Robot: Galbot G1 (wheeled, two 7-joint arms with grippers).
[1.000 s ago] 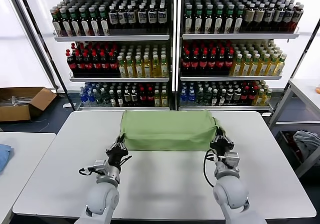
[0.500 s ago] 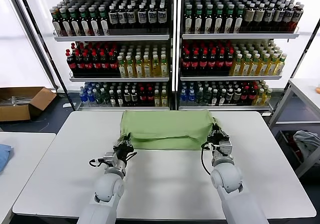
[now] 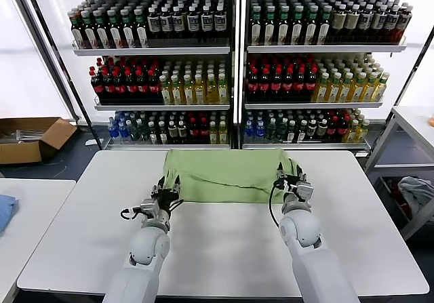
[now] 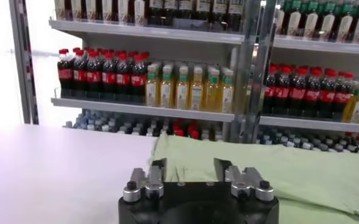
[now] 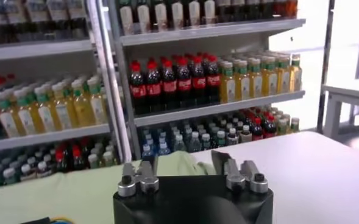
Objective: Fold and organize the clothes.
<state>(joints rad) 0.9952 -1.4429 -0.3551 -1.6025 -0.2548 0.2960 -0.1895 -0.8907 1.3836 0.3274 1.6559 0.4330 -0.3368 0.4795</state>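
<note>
The clothes are one light green shirt [image 3: 227, 174], folded into a wide band at the far middle of the white table [image 3: 224, 249]. My left gripper [image 3: 167, 193] is at the shirt's near left corner. My right gripper [image 3: 290, 179] is at its near right corner. In the left wrist view the left gripper [image 4: 189, 167] stands open, and the green fabric [image 4: 289, 173] lies just beyond its fingertips. The right gripper [image 5: 184, 163] is also open in the right wrist view, with the shirt's edge [image 5: 57, 192] lying past it. Neither gripper holds anything.
Shelves of bottles [image 3: 230, 66] stand right behind the table's far edge. A cardboard box [image 3: 30, 137] sits on the floor at the left. A blue cloth [image 3: 5, 211] lies on the left side table. A grey-white cloth heap [image 3: 415, 191] lies low at the right.
Both grippers moved away from me, carrying the shirt's near edge over onto itself. Both were shut on the fabric and have let it go.
</note>
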